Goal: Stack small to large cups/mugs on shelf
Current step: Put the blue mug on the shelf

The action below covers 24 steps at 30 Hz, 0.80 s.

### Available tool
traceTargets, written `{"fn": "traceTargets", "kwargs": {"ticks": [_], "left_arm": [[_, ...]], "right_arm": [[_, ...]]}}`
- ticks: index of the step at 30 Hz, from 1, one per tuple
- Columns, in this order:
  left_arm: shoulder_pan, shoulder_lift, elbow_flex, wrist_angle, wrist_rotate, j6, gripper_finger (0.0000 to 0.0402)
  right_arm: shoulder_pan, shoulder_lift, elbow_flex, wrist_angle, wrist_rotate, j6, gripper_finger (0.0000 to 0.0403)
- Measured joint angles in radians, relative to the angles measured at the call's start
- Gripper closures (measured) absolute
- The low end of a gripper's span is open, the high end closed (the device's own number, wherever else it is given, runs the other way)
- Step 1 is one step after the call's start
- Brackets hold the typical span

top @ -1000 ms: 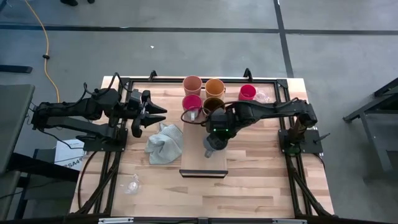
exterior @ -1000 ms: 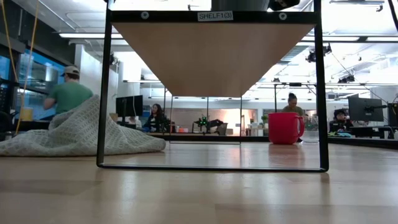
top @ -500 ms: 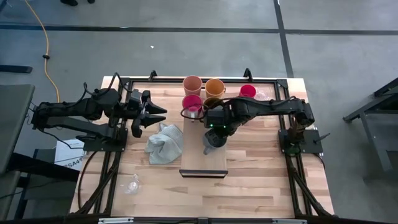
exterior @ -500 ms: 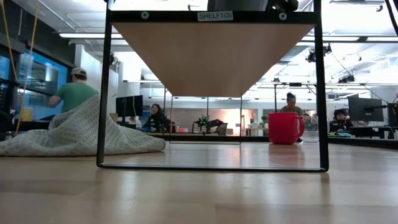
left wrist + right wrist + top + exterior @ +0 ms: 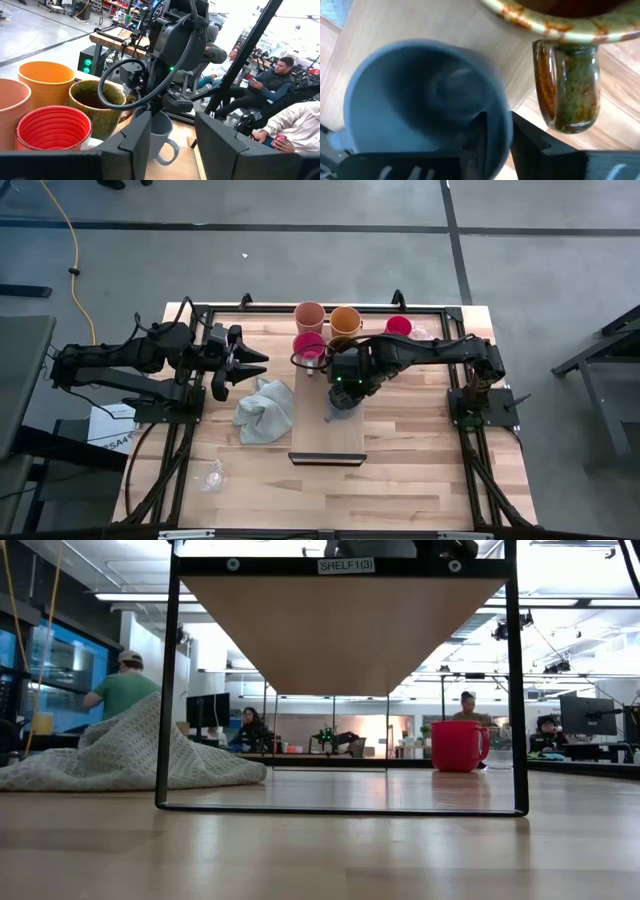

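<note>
A blue-grey mug [image 5: 338,410] is over the middle of the light-wood shelf board [image 5: 328,442], with my right gripper [image 5: 345,387] opening around its rim. It also shows in the right wrist view [image 5: 415,100] and the left wrist view [image 5: 161,136]. At the table's far side stand the peach cup [image 5: 309,314], orange cup [image 5: 345,318], pink cup [image 5: 308,344], brown mug [image 5: 567,85] and red mug [image 5: 398,326]. My left gripper [image 5: 250,365] is open and empty at the left, above the table beside the grey cloth [image 5: 264,410]. My right gripper is at the blue-grey mug's rim [image 5: 501,120], with one finger [image 5: 479,131] inside the mug and the other [image 5: 532,142] outside its wall. The fingers come from above, pointing down. The mug is upright; whether its base touches the shelf board I cannot tell.
A clear glass [image 5: 422,335] stands beside the red mug, and another [image 5: 211,476] lies near the table's front left. The shelf's dark metal frame [image 5: 515,690] stands on the table. People sit in the room beyond the table.
My right gripper has carried the blue-grey mug a little toward the table's far edge and slightly left along the shelf board, closer to the brown mug. It was shut on the mug and is now opening. The left arm has kept still.
</note>
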Motion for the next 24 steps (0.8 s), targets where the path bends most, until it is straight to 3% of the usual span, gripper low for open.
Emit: {"fn": "traceTargets", "kwargs": {"ticks": [14,24], "left_arm": [[0.000,0.000,0.000,0.000,0.000,0.000,0.0261],[0.000,0.000,0.000,0.000,0.000,0.000,0.0261]], "right_arm": [[0.000,0.000,0.006,0.021,0.059,-0.023,0.0296],[0.000,0.000,0.140,-0.005,0.103,-0.141,0.0288]]}}
